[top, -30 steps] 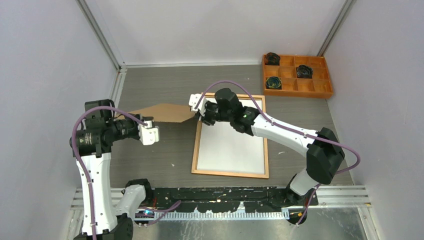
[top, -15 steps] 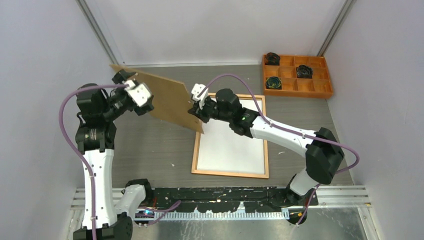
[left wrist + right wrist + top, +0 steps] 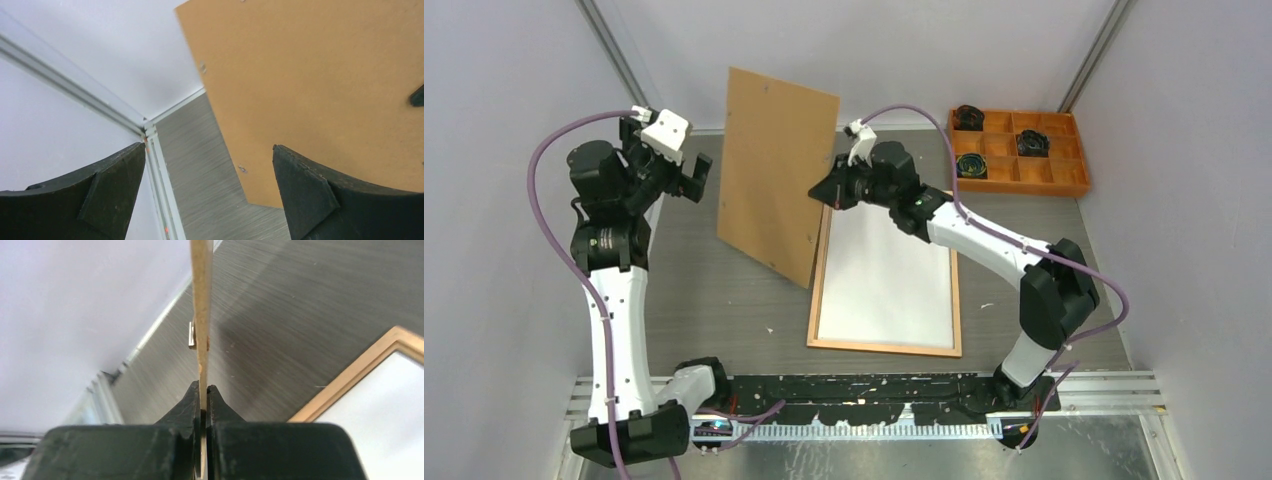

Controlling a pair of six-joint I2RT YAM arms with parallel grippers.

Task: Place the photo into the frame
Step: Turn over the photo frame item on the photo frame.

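The frame (image 3: 959, 290) lies flat on the table right of centre, its orange-brown corner (image 3: 360, 365) also in the right wrist view. A white surface (image 3: 889, 285) fills it; no printed photo shows anywhere. A plain brown backing board (image 3: 774, 170) is held aslant over the frame's left edge. My right gripper (image 3: 824, 194) is shut on the board's right edge (image 3: 201, 315), fingers pinching it (image 3: 203, 387). My left gripper (image 3: 692, 178) hangs open just left of the board (image 3: 325, 90), nothing between its fingers (image 3: 208, 147).
An orange compartment tray (image 3: 1074, 186) with dark rolls (image 3: 970, 165) sits at the back right. Grey walls close in the table on three sides, with a metal corner post (image 3: 145, 131) at the back left. A black rail (image 3: 874, 385) runs along the near edge.
The left gripper opened, let go of the board and swung up toward the back left. The right gripper shut on the board's edge.
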